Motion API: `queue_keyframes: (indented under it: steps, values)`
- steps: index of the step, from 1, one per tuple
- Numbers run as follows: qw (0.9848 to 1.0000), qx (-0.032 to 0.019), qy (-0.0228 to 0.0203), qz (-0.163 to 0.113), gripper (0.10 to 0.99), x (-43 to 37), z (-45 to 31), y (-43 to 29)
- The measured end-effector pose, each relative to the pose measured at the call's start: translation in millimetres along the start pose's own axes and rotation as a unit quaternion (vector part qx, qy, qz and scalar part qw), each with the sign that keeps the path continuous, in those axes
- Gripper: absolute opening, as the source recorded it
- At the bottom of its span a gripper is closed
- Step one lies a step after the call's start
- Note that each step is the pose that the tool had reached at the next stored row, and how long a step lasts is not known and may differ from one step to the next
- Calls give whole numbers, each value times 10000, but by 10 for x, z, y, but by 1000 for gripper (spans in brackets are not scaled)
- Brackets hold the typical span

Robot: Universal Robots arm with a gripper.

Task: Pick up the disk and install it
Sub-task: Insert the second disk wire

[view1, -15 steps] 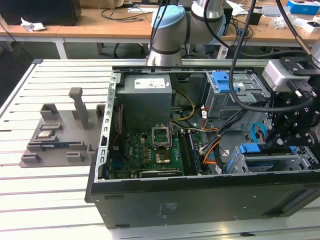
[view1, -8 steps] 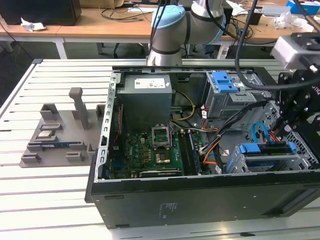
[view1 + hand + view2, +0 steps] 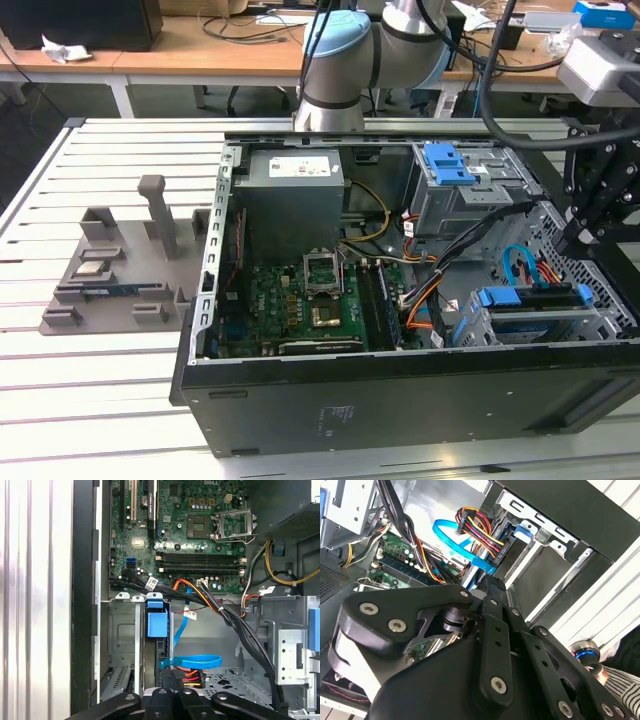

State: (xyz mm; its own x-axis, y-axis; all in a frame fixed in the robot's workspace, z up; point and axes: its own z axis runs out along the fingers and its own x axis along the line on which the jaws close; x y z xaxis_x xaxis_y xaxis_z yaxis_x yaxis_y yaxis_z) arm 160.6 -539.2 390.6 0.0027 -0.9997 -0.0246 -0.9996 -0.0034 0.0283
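Note:
The disk (image 3: 535, 298) lies edge-up in the grey drive cage (image 3: 520, 325) at the near right corner of the open computer case, with its blue frame along the top. My gripper (image 3: 578, 240) hangs just above the disk's right end, by the red, yellow and blue cables. In the first wrist view the gripper (image 3: 175, 692) has its fingers drawn together and points into that cage, which has a blue plastic piece (image 3: 156, 622) at its inner end. I cannot tell whether the tips touch the disk. The second wrist view shows the gripper (image 3: 495, 592) beside the cable plugs.
A second cage with a blue latch (image 3: 447, 163) and the grey power supply box (image 3: 291, 195) sit at the back of the case. The motherboard (image 3: 300, 305) lies at the centre. Cable bundles (image 3: 470, 245) cross near the gripper. A grey parts fixture (image 3: 115, 270) stands on the slatted table.

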Motion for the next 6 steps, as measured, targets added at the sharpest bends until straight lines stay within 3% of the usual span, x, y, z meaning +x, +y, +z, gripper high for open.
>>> queue_keyframes:
  steps: [6]
  values:
    - [10000,0,0,0,106,0,-2,0]
